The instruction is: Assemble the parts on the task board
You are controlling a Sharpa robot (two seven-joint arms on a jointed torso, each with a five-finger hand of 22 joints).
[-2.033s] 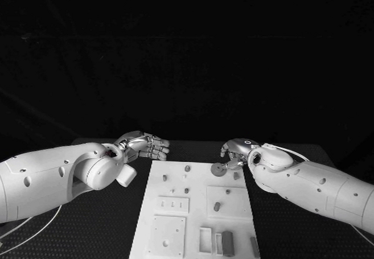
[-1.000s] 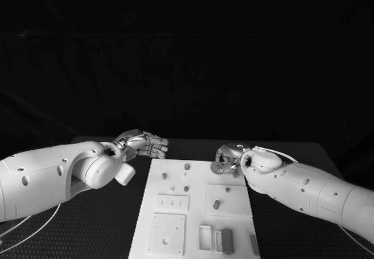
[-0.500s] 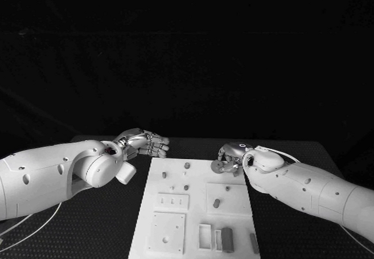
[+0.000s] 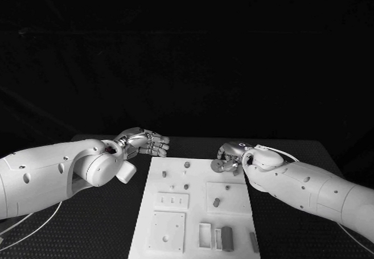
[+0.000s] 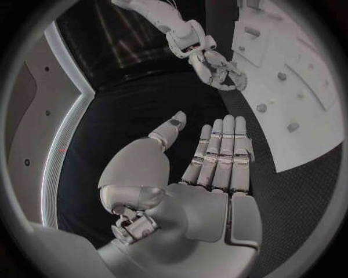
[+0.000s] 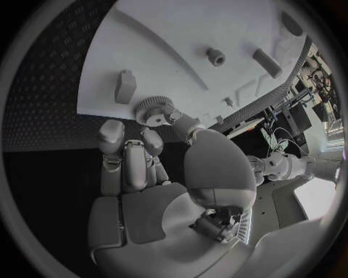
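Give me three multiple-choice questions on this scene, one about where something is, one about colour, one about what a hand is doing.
1. Where is the right hand?
A. at the board's far right corner
B. at its near left corner
C. off the table

2. What colour is the board?
A. black
B. white
C. red

3. What is the left hand doing?
A. holding a gear
B. pressing the board
C. holding nothing

Answers: 1 A, it is over the far right corner in the head view. 2 B, a white plate on the black table. 3 C, its wrist view shows straight fingers with nothing in them; the right hand is at the gear.
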